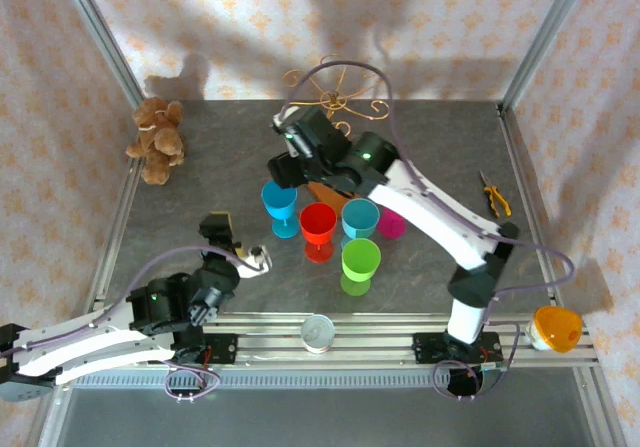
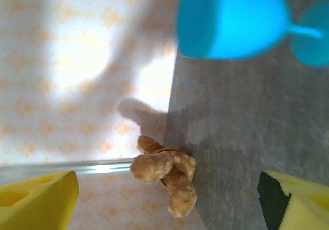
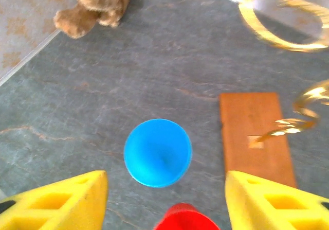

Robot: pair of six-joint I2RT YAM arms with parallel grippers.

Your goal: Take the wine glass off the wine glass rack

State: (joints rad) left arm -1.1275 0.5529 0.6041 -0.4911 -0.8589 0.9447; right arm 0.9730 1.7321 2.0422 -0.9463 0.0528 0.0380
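Note:
The wine glass rack (image 1: 335, 89) stands at the back of the table, its gold spiral arms (image 3: 280, 19) above a brown wooden base (image 3: 257, 137). I see no glass on the arms in view. A blue wine glass (image 1: 280, 207) stands upright on the table left of the base, seen from above as a blue wine glass (image 3: 158, 152) in the right wrist view. My right gripper (image 1: 284, 165) hovers over it, and the right gripper (image 3: 165, 199) is open and holds nothing. My left gripper (image 1: 215, 230) is open and empty near the front left, the blue glass (image 2: 231, 19) close ahead of it to the right.
Red (image 1: 318, 227), teal (image 1: 360, 217), magenta (image 1: 392, 224) and green (image 1: 361, 264) glasses stand clustered right of the blue one. A brown teddy bear (image 1: 157, 139) sits at the back left. Pliers (image 1: 495, 197) lie at the right, a round tin (image 1: 318, 332) at the front rail.

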